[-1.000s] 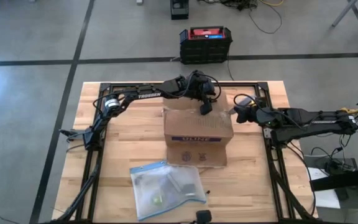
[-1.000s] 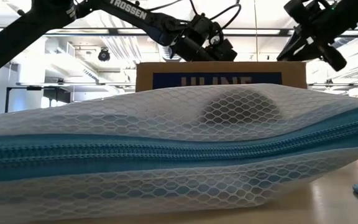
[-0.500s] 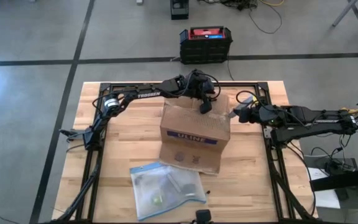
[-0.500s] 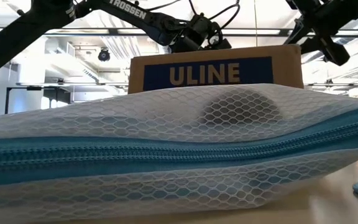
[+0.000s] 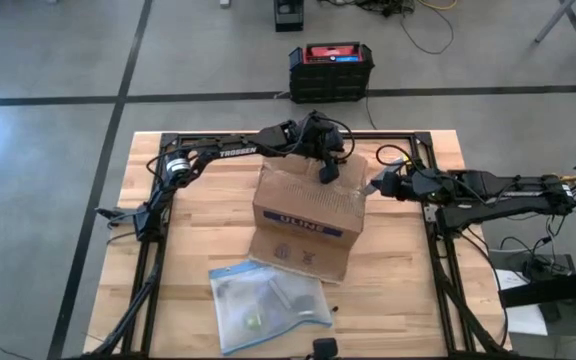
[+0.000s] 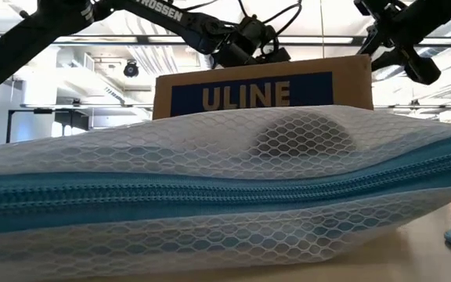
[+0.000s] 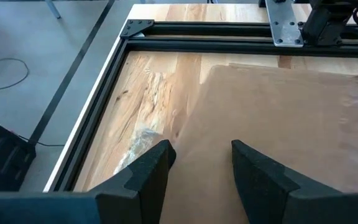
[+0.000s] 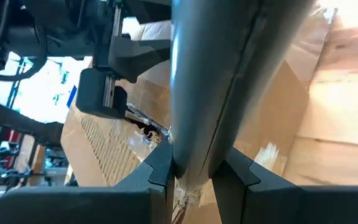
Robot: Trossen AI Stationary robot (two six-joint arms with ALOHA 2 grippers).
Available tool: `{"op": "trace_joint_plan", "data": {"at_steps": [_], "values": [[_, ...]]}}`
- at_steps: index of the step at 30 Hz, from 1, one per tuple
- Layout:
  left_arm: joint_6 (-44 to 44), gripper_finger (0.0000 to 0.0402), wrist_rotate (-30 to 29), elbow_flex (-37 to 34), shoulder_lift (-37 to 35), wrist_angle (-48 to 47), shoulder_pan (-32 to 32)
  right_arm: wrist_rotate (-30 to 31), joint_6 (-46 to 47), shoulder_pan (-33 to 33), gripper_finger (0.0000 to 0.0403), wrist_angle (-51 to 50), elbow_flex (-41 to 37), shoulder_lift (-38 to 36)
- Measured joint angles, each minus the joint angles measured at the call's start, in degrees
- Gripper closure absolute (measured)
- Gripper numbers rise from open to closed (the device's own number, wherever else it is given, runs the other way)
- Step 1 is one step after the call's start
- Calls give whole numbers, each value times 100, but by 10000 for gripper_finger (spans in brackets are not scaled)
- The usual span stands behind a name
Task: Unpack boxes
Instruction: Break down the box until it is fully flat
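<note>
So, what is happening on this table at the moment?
Two robot arms are working on a brown cardboard box with a blue ULINE label, which sits tilted on the wooden table. The left gripper is at the box's far top edge, its fingers open over the cardboard. The right gripper is at the box's right side and is shut on a grey tool that points at the box. A clear blue-edged pouch lies on the table in front of the box.
</note>
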Motion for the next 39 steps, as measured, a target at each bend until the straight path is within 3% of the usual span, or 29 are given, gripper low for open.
{"op": "trace_joint_plan", "data": {"at_steps": [9,15,23,28,31,35,39], "values": [[-36,244,-63,0,1,5,-44,-443,436,-9,346,334,-3,39],[-51,244,-117,-9,-164,-35,-83,-403,479,-47,346,295,-44,71],[344,245,-313,-55,-1205,-1046,-108,-507,310,-93,346,242,-115,312],[517,245,-55,-403,-2028,-1450,-586,-286,258,-101,346,242,-117,341],[684,245,-24,-913,-2453,-1171,-1051,-181,261,-103,346,254,-121,328],[649,245,29,-1816,-2870,-7,-1734,-10,300,-107,346,328,-119,341],[535,245,-745,-2736,-2875,1129,-2333,174,324,-107,346,511,-119,348]]}}
